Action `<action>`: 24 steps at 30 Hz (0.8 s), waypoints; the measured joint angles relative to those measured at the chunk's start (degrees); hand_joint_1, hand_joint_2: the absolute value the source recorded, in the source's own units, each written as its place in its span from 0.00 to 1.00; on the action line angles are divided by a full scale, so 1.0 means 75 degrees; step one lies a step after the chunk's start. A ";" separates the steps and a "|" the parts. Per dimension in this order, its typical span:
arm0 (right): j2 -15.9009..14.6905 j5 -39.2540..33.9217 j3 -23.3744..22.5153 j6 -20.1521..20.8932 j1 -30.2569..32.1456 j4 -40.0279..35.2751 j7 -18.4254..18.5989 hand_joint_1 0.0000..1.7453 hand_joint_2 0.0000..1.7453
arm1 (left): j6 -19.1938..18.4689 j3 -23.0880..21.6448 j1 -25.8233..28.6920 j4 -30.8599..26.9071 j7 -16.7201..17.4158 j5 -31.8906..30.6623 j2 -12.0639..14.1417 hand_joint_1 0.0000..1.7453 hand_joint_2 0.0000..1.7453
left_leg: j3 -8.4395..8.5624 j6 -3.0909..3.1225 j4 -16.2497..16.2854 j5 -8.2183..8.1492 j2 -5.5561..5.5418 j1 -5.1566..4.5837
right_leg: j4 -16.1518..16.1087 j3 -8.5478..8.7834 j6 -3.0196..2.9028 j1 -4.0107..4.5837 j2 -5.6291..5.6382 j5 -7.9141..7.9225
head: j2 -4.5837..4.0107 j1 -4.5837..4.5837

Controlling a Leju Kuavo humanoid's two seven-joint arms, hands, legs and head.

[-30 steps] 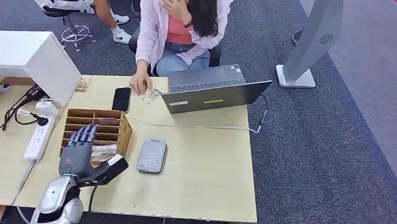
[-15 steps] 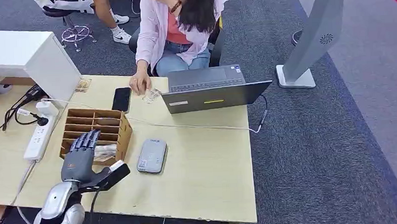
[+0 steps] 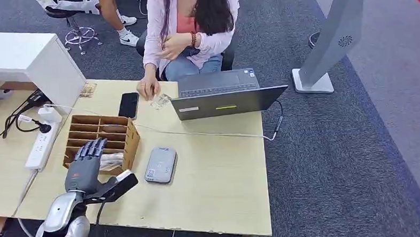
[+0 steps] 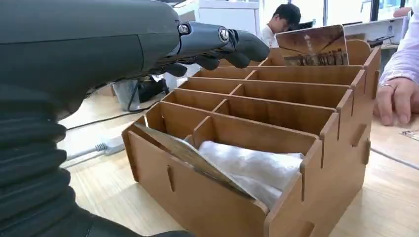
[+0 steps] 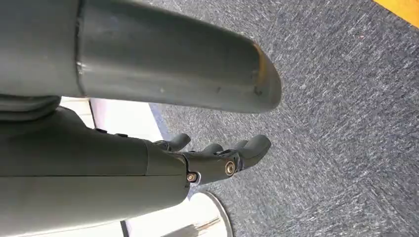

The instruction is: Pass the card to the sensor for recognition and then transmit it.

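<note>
My left hand (image 3: 84, 166) hovers with fingers spread over the near end of the wooden slotted box (image 3: 128, 141), holding nothing. In the left wrist view the hand (image 4: 123, 44) floats above the box (image 4: 207, 202). A brown card (image 4: 183, 150) leans tilted in the nearest slot beside a white wrapped item (image 4: 247, 168), and another card (image 4: 316, 44) stands in the far slot. The grey card sensor (image 3: 160, 164) lies flat on the table just right of the box. My right hand (image 5: 217, 158) hangs over grey carpet, fingers loosely curved and empty.
A person sits at the far side with a hand (image 3: 148, 89) on the table, next to a black phone (image 3: 128, 105) and an open laptop (image 3: 223, 96). A white cable crosses the table. A power strip (image 3: 40, 147) and a white cabinet (image 3: 34, 62) stand at left.
My left hand has drawn back slightly toward me from over the box, then stayed still. The person's raised arm has come down.
</note>
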 joint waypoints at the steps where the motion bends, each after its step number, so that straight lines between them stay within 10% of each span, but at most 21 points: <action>1: 0.0000 0.0000 0.0000 0.0000 0.0000 0.0000 0.0000 0.00 0.00 | 0.0000 0.0000 0.0001 -0.0006 0.0000 0.0000 0.0000 0.00 1.00 | 0.0000 0.0000 0.0000 0.0000 0.0000 0.0000 | 0.0000 0.0000 0.0000 0.0000 0.0000 0.0000 | 0.0000 -0.0003; 24: 0.0000 0.0111 -0.0070 -0.0009 -0.0001 0.0000 -0.0026 0.00 0.00 | 0.0003 -0.0099 0.0056 -0.0128 0.0009 0.0015 -0.0012 0.00 1.00 | 0.0000 0.0000 0.0000 0.0000 0.0000 0.0000 | 0.0000 0.0000 0.0000 0.0000 0.0000 0.0000 | 0.0000 -0.0003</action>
